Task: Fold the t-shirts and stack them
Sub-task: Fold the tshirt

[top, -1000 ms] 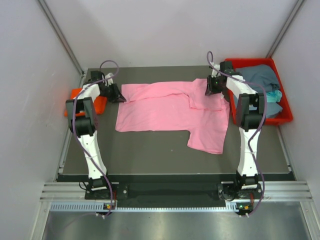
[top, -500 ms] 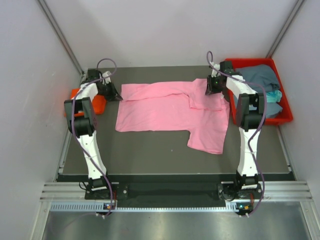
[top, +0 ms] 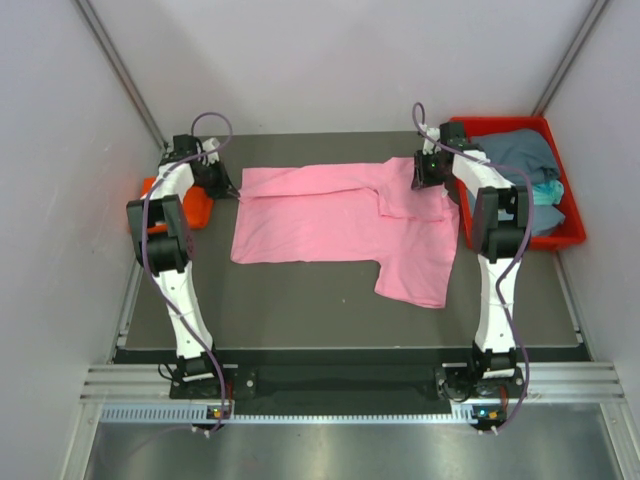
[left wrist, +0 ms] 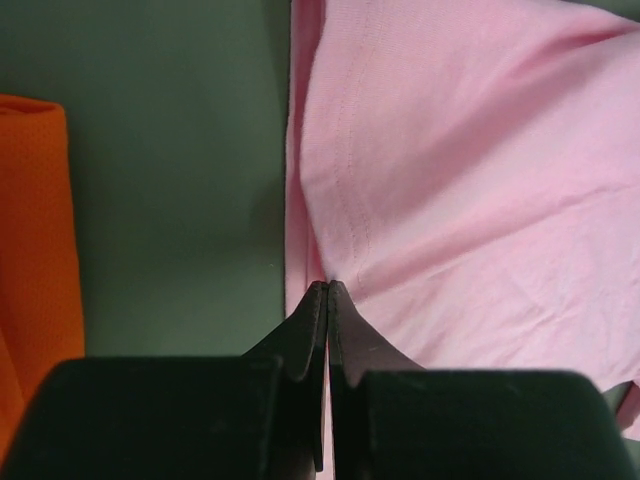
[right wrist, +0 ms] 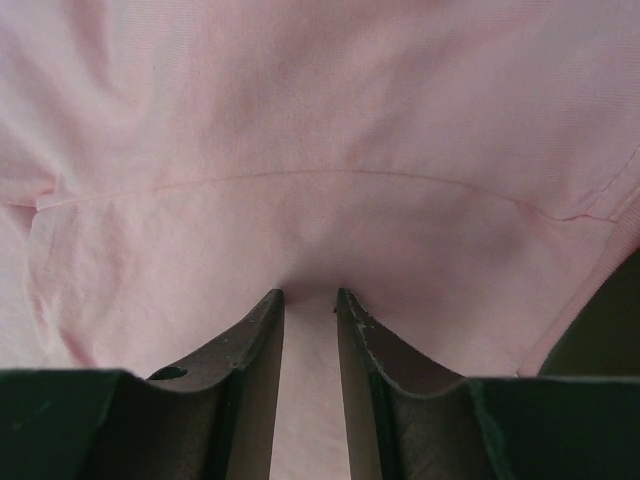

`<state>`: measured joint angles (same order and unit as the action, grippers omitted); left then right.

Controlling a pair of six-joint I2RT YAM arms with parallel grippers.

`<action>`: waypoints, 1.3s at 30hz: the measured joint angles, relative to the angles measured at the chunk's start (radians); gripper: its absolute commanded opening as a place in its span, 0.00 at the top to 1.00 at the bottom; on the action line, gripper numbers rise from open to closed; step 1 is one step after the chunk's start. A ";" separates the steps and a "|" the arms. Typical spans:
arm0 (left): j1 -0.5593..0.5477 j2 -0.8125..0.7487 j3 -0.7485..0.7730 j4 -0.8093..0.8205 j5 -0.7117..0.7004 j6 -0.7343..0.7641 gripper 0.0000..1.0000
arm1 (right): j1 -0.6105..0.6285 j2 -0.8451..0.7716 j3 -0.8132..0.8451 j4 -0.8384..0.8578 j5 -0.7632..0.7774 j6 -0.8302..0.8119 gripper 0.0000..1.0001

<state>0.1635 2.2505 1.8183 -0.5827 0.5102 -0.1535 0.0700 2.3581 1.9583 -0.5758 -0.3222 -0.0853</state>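
Note:
A light pink t-shirt (top: 330,215) lies spread on the dark table, one sleeve hanging toward the front right. My left gripper (top: 228,187) is shut on its far left edge; the left wrist view shows the fingertips pinching the hem (left wrist: 328,286). My right gripper (top: 421,182) is at the shirt's far right part, its jaws narrowly apart with the pink cloth (right wrist: 310,300) lying flat beneath them. A folded bright orange t-shirt (top: 192,207) lies at the table's left edge, also seen in the left wrist view (left wrist: 35,250).
A rigid red plastic tray (top: 572,236) stands at the far right holding a grey-blue shirt (top: 520,150) and a teal one (top: 546,192). Bare dark table (top: 300,300) lies in front of the pink shirt. Grey walls close in both sides.
My left gripper has moved left and slightly back, drawing the pink shirt's far left corner outward. The right gripper has stayed in place.

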 measured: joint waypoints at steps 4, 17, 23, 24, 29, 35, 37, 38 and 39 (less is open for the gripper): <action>0.000 -0.004 0.000 -0.006 -0.034 0.015 1.00 | 0.000 0.000 0.000 0.000 0.001 -0.006 0.71; 0.000 -0.034 0.013 -0.016 -0.020 0.022 1.00 | -0.013 -0.100 -0.103 0.000 0.030 -0.013 0.67; 0.000 -0.034 0.105 -0.026 -0.003 0.026 1.00 | -0.032 -0.188 -0.154 0.003 0.029 -0.019 0.67; 0.000 -0.036 0.111 -0.026 0.003 0.026 1.00 | -0.033 -0.192 -0.154 0.006 0.029 -0.019 0.67; 0.001 -0.049 0.073 -0.032 0.047 0.025 1.00 | -0.034 -0.193 -0.154 0.006 0.024 -0.018 0.67; 0.002 -0.076 -0.066 -0.098 0.081 0.027 0.98 | -0.034 -0.193 -0.154 0.006 0.019 -0.019 0.67; 0.003 -0.076 -0.092 -0.120 0.079 0.031 0.96 | -0.034 -0.193 -0.154 0.006 0.016 -0.020 0.66; 0.003 -0.076 -0.100 -0.130 0.077 0.031 0.88 | -0.034 -0.193 -0.159 0.007 0.013 -0.022 0.66; 0.003 -0.076 -0.106 -0.135 0.075 0.035 0.77 | -0.034 -0.194 -0.161 0.004 0.011 -0.024 0.66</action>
<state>0.1669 2.1742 1.7123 -0.7174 0.5850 -0.1188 0.0364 2.1639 1.7977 -0.5716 -0.3107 -0.1093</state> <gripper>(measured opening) 0.084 0.339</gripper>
